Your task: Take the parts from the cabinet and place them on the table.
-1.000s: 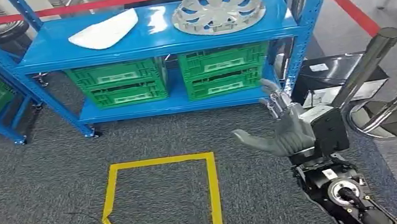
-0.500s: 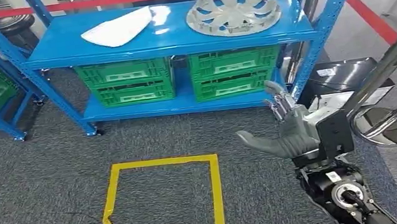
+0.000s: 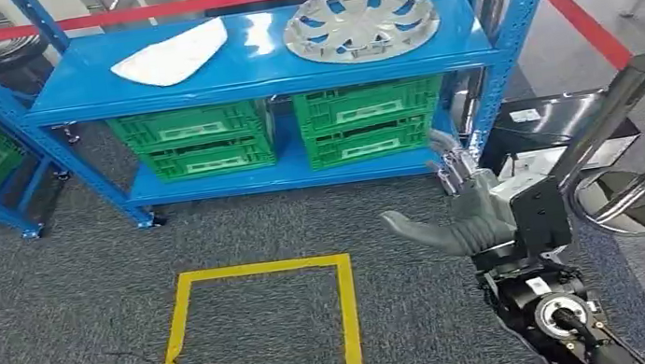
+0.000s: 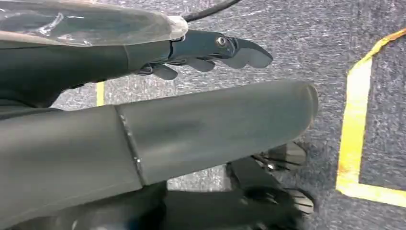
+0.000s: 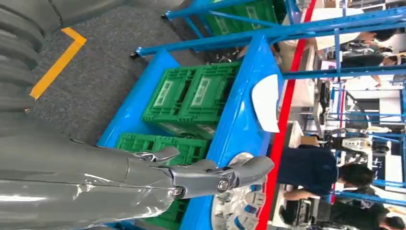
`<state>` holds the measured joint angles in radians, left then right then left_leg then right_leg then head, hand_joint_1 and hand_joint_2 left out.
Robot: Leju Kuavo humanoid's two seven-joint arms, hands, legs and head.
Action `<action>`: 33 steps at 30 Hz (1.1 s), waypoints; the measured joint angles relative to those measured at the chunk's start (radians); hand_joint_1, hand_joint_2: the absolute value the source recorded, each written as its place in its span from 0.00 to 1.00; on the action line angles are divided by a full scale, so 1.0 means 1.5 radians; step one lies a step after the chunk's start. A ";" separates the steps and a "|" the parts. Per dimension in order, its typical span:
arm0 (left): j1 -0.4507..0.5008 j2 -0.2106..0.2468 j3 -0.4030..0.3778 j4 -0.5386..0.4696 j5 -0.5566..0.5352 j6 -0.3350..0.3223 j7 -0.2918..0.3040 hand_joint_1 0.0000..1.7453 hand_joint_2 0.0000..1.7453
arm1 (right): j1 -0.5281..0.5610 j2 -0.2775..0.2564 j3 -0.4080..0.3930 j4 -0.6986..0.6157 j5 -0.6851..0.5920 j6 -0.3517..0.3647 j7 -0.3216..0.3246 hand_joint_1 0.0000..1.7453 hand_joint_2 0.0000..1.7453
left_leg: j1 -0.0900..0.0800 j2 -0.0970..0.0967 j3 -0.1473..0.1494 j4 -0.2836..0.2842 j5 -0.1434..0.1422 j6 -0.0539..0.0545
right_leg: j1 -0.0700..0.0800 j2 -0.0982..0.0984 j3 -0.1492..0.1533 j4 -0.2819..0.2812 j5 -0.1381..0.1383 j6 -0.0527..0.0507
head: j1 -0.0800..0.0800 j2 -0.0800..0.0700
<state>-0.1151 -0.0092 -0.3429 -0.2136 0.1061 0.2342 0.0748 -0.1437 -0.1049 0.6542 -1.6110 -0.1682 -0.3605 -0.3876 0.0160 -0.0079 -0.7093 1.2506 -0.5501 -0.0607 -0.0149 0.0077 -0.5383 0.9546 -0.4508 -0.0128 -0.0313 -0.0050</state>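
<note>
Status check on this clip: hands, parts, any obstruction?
Right robot hand open, raised, short of the blue rack. Left robot hand open, low over the carpet. Wheel cover and white panel untouched on the top shelf. Chrome stanchions close on the right.

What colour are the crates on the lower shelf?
Green crates, clearest in the head view.

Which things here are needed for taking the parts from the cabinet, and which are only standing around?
For the job: silver wheel cover, white panel, blue cabinet, open right hand.

Just standing around: green crates, yellow tape square, chrome posts.
</note>
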 joint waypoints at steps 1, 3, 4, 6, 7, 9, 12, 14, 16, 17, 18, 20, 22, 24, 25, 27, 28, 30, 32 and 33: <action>0.000 0.001 0.000 0.000 0.000 0.000 0.000 0.00 0.00 | 0.000 0.000 0.000 0.000 0.000 0.000 0.000 0.00 1.00 | 0.000 0.000 0.022 -0.051 0.032 0.002 | 0.000 0.001 0.003 0.000 -0.002 0.001 | -0.003 0.000; -0.001 0.001 0.000 0.000 0.000 0.000 0.000 0.00 0.00 | 0.000 0.000 0.000 0.000 -0.001 0.000 0.000 0.00 1.00 | 0.000 0.002 0.087 -0.186 0.094 0.007 | -0.001 0.001 0.011 0.000 -0.008 0.007 | -0.007 0.000; -0.003 0.001 0.000 0.000 0.000 0.000 0.000 0.00 0.00 | -0.001 0.000 0.000 0.000 -0.001 0.000 0.000 0.00 1.00 | -0.004 0.002 0.096 -0.208 0.089 0.010 | 0.005 0.002 0.011 0.002 -0.011 0.012 | -0.010 0.000; -0.002 0.001 -0.001 0.000 0.000 0.000 0.000 0.00 0.00 | -0.001 0.000 0.000 0.000 -0.001 0.000 0.000 0.00 1.00 | -0.005 0.001 0.094 -0.207 0.087 0.017 | 0.005 0.003 0.012 -0.001 -0.013 0.017 | -0.004 0.000; -0.001 0.001 -0.001 0.000 0.000 0.000 0.000 0.00 0.00 | -0.001 0.000 0.001 0.000 -0.001 0.001 0.000 0.00 1.00 | -0.007 0.001 0.095 -0.207 0.086 0.021 | 0.004 0.003 0.014 -0.003 -0.013 0.021 | -0.002 0.000; -0.002 0.001 -0.001 0.000 0.000 0.000 0.000 0.00 0.00 | 0.000 0.000 0.000 -0.001 -0.001 0.001 0.000 0.00 1.00 | -0.002 0.001 0.103 -0.216 0.089 0.030 | 0.001 0.001 0.015 0.005 -0.021 0.030 | -0.002 0.000; -0.002 0.002 -0.001 0.000 0.000 0.000 0.000 0.00 0.00 | 0.000 0.000 0.000 -0.001 -0.001 0.000 -0.001 0.00 1.00 | -0.003 0.002 0.108 -0.217 0.085 0.039 | 0.002 -0.001 -0.056 0.156 -0.098 0.035 | 0.011 0.000; -0.001 0.001 -0.002 0.000 0.000 0.000 0.000 0.00 0.00 | 0.002 0.000 0.001 -0.001 -0.001 0.000 0.000 0.00 1.00 | -0.004 0.001 0.111 -0.216 0.082 0.041 | 0.002 -0.001 -0.101 0.233 -0.115 0.035 | 0.013 0.000; 0.000 0.002 -0.002 0.000 0.000 0.000 0.000 0.00 0.00 | 0.002 0.000 0.001 -0.001 -0.001 0.000 0.000 0.00 1.00 | -0.005 -0.001 0.118 -0.216 0.077 0.040 | 0.003 -0.001 -0.081 0.174 -0.064 0.032 | 0.016 0.000; 0.000 0.002 -0.002 0.000 0.001 0.000 0.000 0.00 0.00 | 0.002 0.000 0.001 -0.001 -0.001 0.001 0.000 0.00 1.00 | -0.005 -0.002 0.123 -0.216 0.074 0.039 | 0.003 -0.001 -0.052 0.110 -0.027 0.029 | 0.017 0.000; 0.000 0.001 -0.002 0.000 0.000 0.000 -0.001 0.00 0.00 | 0.002 0.000 0.001 -0.001 -0.001 0.001 0.000 0.00 1.00 | -0.005 -0.003 0.129 -0.216 0.071 0.037 | 0.004 -0.001 -0.023 0.044 0.006 0.025 | 0.018 0.000; -0.001 0.001 -0.002 0.000 0.000 0.000 -0.001 0.00 0.00 | 0.001 0.000 0.001 -0.001 -0.002 0.001 -0.001 0.00 1.00 | -0.009 -0.004 0.128 -0.213 0.067 0.031 | 0.009 0.000 -0.005 0.000 0.008 0.017 | 0.018 0.000; -0.001 0.001 -0.002 0.000 0.001 -0.001 -0.001 0.00 0.00 | 0.002 0.000 0.001 -0.001 -0.003 0.001 -0.001 0.00 1.00 | -0.006 -0.003 0.129 -0.216 0.066 0.025 | 0.012 0.002 -0.007 0.003 0.006 0.013 | 0.018 0.000; -0.002 0.002 -0.003 0.000 0.001 -0.002 -0.001 0.00 0.00 | 0.000 0.000 0.001 -0.002 -0.003 0.001 -0.001 0.00 1.00 | -0.007 -0.002 0.131 -0.213 0.061 0.017 | 0.003 0.002 0.002 -0.009 0.010 0.005 | 0.019 0.000; -0.002 0.002 -0.003 0.000 0.001 -0.002 -0.001 0.00 0.00 | 0.000 0.000 0.000 -0.002 -0.003 0.001 -0.001 0.00 1.00 | -0.007 0.000 0.122 -0.188 0.046 0.014 | 0.003 0.002 0.005 -0.010 0.009 0.003 | 0.015 0.000; -0.003 0.002 -0.003 0.000 0.001 -0.002 -0.001 0.00 0.00 | -0.001 0.000 0.001 -0.002 -0.003 0.001 -0.001 0.00 1.00 | -0.004 0.000 0.064 -0.076 -0.005 0.009 | 0.002 -0.001 0.006 -0.010 0.007 -0.003 | 0.006 0.000; -0.001 0.002 -0.003 0.000 0.001 -0.002 -0.001 0.00 0.00 | -0.001 0.000 0.001 -0.001 -0.003 0.002 -0.001 0.00 1.00 | -0.004 0.000 0.028 -0.014 -0.027 0.006 | 0.002 -0.002 0.006 -0.010 0.005 -0.003 | 0.006 0.000; 0.001 0.002 -0.003 0.000 0.001 -0.002 -0.001 0.00 0.00 | 0.000 0.000 0.001 -0.001 -0.003 0.002 -0.001 0.00 1.00 | -0.001 0.000 0.002 0.012 -0.015 0.003 | 0.002 -0.001 0.009 -0.010 0.003 -0.003 | 0.002 0.000; 0.001 0.004 -0.003 0.000 0.001 -0.002 -0.001 0.00 0.00 | 0.000 0.000 0.001 -0.001 -0.003 0.002 -0.001 0.00 1.00 | 0.002 0.001 0.044 -0.090 0.050 0.003 | 0.000 0.001 0.016 -0.010 -0.002 0.001 | -0.002 0.000; 0.001 0.004 -0.003 0.000 0.001 -0.002 -0.001 0.00 0.00 | 0.000 0.000 0.001 -0.001 -0.003 0.002 -0.001 0.00 1.00 | 0.003 0.002 0.076 -0.159 0.084 0.003 | -0.001 0.001 0.020 -0.009 -0.006 0.005 | -0.003 0.000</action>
<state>-0.1138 -0.0034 -0.3479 -0.2136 0.1072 0.2312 0.0740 -0.1443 -0.1046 0.6550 -1.6125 -0.1728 -0.3578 -0.3887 0.0206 -0.0056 -0.5949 1.0121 -0.4247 -0.0565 -0.0170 0.0094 -0.5077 0.9405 -0.4597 -0.0060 -0.0359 -0.0050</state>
